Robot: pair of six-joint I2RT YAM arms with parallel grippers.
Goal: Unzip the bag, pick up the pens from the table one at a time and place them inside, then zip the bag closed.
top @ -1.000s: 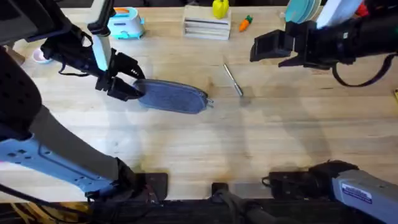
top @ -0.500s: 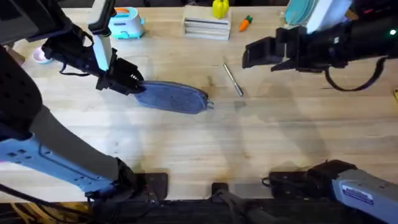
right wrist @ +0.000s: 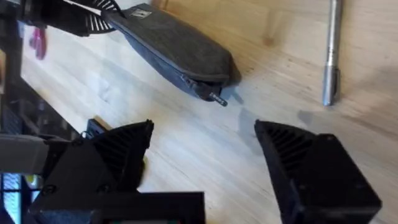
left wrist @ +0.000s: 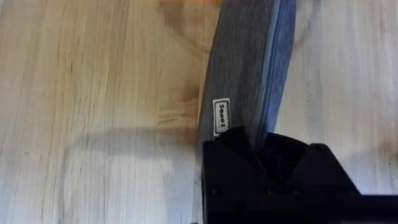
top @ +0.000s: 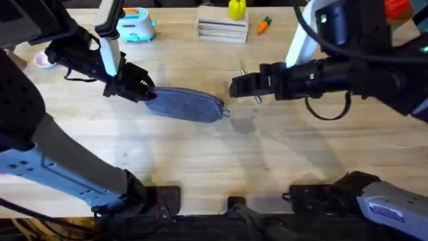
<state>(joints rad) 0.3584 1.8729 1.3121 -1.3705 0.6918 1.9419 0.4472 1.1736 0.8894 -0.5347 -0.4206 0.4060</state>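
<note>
The blue-grey bag (top: pixel 188 104) lies on the table (top: pixel 200 161), zipped, with its small metal pull (top: pixel 227 111) at the right end. My left gripper (top: pixel 142 90) is shut on the bag's left end. The left wrist view shows the black fingers (left wrist: pixel 249 155) pinching the fabric (left wrist: pixel 245 68) beside the zipper. My right gripper (top: pixel 238 86) hangs open just above the bag's right end and over the silver pen (top: pixel 243 71). In the right wrist view the pull (right wrist: pixel 217 99), the bag (right wrist: pixel 177 46) and the pen (right wrist: pixel 331 56) lie ahead of the spread fingers (right wrist: pixel 118 155).
Along the far edge stand a blue toy toaster (top: pixel 134 24), a rack (top: pixel 222 29) with a yellow object (top: pixel 236 9), an orange carrot toy (top: pixel 264 25) and teal plates (top: pixel 324 11). A pink item (top: pixel 43 61) sits far left. The near half of the table is bare wood.
The left gripper closed on the bag's left end. The right arm swung left and lower, from the far right to just over the pen and the bag's pull end.
</note>
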